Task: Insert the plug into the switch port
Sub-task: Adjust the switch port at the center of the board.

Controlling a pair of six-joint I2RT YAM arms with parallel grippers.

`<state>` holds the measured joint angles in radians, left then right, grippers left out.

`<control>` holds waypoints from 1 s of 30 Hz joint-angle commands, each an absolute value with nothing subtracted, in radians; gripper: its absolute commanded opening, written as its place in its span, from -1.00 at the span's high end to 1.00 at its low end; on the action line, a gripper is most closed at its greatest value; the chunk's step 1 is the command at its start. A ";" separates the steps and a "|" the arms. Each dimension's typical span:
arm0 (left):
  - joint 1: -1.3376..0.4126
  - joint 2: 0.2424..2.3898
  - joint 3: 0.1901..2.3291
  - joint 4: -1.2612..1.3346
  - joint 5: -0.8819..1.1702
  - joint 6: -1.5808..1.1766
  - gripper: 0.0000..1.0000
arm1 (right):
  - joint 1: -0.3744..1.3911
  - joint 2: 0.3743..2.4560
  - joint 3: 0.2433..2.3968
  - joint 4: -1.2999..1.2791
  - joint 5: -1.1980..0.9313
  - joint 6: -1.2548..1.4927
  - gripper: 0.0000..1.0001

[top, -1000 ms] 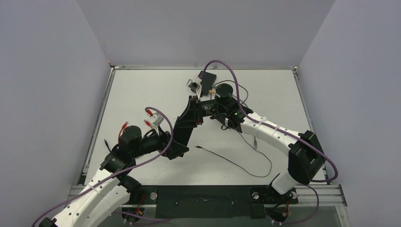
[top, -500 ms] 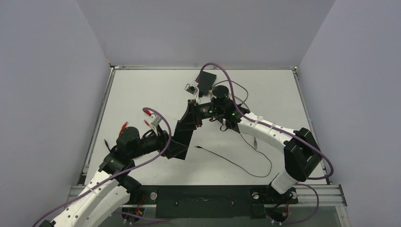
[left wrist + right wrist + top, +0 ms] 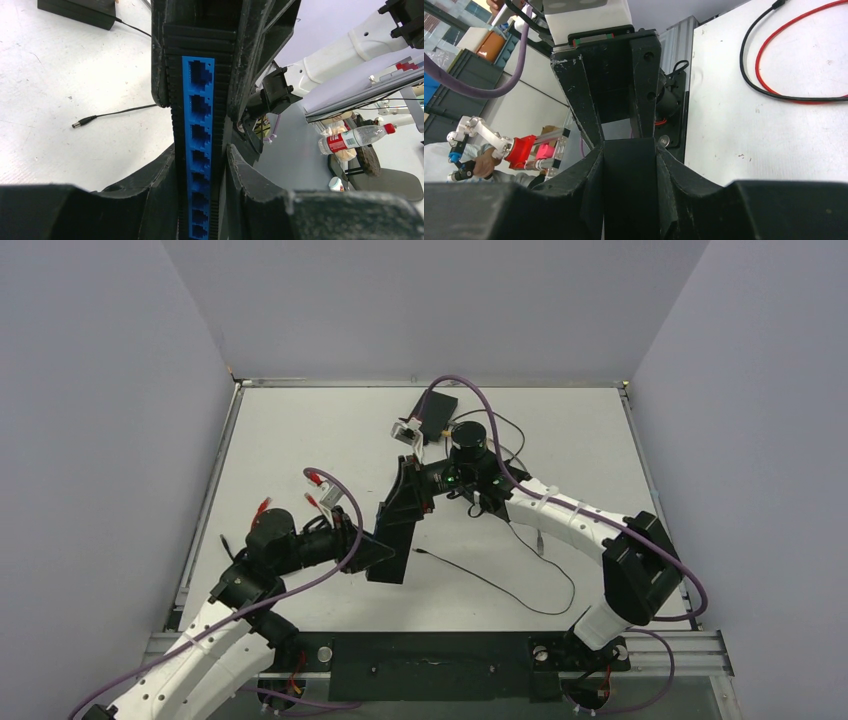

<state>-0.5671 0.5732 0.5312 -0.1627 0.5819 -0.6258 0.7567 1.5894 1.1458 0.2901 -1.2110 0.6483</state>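
Note:
A long black switch [image 3: 398, 522] hangs above the table, held at both ends. My left gripper [image 3: 372, 552] is shut on its near end, and the left wrist view has both fingers pressed to the sides of its blue port row [image 3: 199, 100]. My right gripper [image 3: 418, 483] is shut on the far end, the black switch body [image 3: 631, 190] filling the gap between its fingers. The plug [image 3: 417, 552] lies on the table at the end of a thin black cable, just right of the switch; it lies loose, as the plug [image 3: 79, 123] in the left wrist view also shows.
A black power adapter [image 3: 437, 412] sits at the back of the table behind the right wrist. The thin cable [image 3: 520, 600] loops across the near right. Red and black wires [image 3: 784, 75] lie on the table beside the left arm. Grey walls enclose three sides.
My left gripper has closed from wide open onto the switch's near end. The switch and the right wrist have shifted slightly, the near end swinging a little to the right.

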 commanded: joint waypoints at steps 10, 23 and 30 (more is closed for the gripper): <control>-0.562 0.579 0.468 -0.016 0.384 -0.742 1.00 | 0.663 1.374 1.104 -0.096 -0.647 0.381 -0.13; -0.558 0.622 0.350 0.173 0.200 -0.938 1.00 | 0.548 1.221 0.870 0.128 -0.457 0.561 -0.67; -0.548 0.722 0.291 0.290 0.136 -0.992 1.00 | 0.513 1.147 0.693 0.244 -0.263 0.654 -0.73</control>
